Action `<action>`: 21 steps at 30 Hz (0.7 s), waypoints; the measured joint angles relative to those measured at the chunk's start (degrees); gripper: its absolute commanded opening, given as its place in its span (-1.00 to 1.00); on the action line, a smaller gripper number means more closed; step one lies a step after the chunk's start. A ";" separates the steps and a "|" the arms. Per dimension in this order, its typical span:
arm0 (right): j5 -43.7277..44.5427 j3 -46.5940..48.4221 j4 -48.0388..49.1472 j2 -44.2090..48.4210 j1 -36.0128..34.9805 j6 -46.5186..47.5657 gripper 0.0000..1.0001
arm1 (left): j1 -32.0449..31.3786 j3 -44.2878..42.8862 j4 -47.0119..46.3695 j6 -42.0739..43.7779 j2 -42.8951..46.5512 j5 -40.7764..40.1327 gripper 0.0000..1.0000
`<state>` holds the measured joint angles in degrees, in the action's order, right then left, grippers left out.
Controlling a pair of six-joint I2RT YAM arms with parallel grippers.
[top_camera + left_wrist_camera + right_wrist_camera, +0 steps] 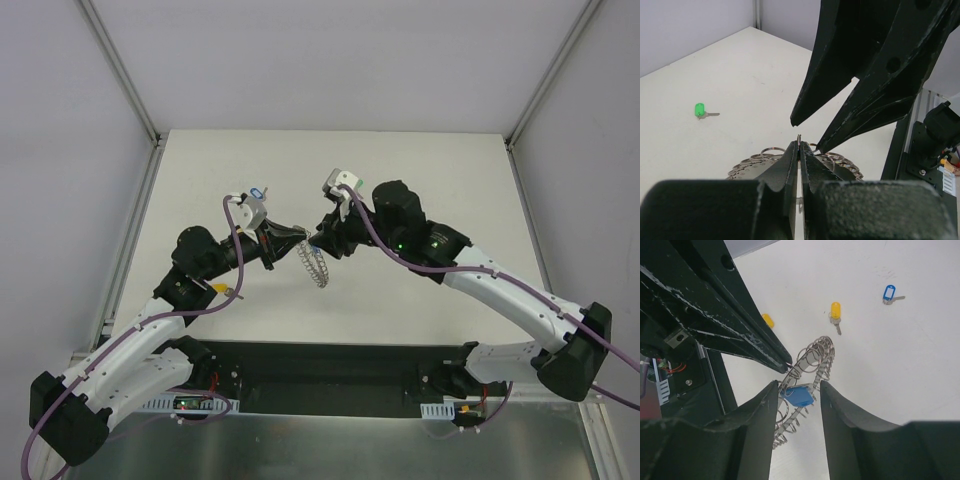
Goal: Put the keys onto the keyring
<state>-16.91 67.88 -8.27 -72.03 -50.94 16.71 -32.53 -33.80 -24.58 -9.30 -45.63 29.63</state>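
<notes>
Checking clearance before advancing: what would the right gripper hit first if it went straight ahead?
Likely the blue key, between the open fingers of the right gripper, with the keyring right behind; depth is unclear.

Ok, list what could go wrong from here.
1. The left gripper pinches the keyring only by thin wire at its very tips, so the ring could slip or twist.
2. The blue key sits unclamped between the fingers of the open right gripper and may drop off.

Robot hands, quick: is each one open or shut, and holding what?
Left hand: closed, pinching the large silver wire-looped metal keyring.
Right hand: open; the blue plastic-headed key sits inside it, seemingly ungripped.
</notes>
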 measured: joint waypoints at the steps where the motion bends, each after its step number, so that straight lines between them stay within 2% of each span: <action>1: 0.00 -0.35 -0.11 -0.07 0.00 -0.11 -0.19 | 0.00 0.00 0.00 0.00 0.00 -0.17 -1.00; 21: 1.27 -1.79 0.00 -1.01 0.00 -0.42 -0.25 | 0.00 -0.02 -0.07 -0.17 0.00 -0.24 -1.00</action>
<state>-15.64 66.08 -8.27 -73.03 -50.94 16.29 -32.53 -33.82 -24.64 -9.47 -45.63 29.39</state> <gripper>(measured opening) 0.379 0.006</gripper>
